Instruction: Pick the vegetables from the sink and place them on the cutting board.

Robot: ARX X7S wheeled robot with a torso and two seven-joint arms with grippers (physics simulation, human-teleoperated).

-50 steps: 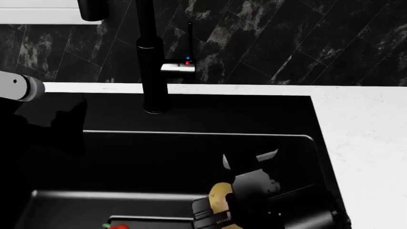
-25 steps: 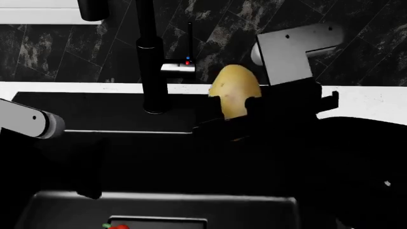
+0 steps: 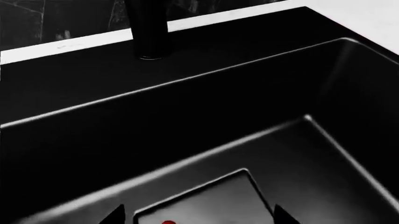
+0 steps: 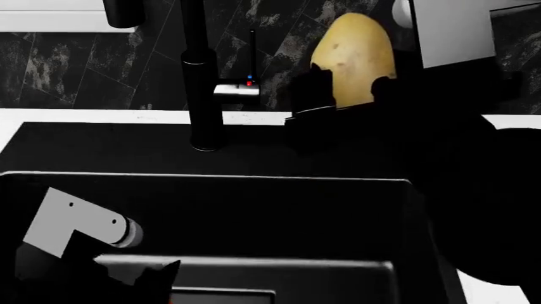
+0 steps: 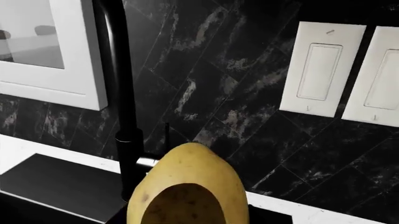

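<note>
My right gripper is shut on the yellow-brown speckled potato and holds it high above the back right of the black sink. The potato fills the bottom of the right wrist view, hiding the fingers there. My left gripper is low inside the basin at the front left. In the left wrist view it is open over the drain panel. A sliver of the red bell pepper shows between its fingertips. The cutting board is out of view.
The black faucet stands at the sink's back rim, left of the potato, with a small lever beside it. White counter runs right of the sink. White wall switches and a white window frame are on the dark tiled wall.
My right gripper has lifted the potato out of the basin, up and to the right, in front of the wall. My left arm has dropped into the basin toward the pepper.
</note>
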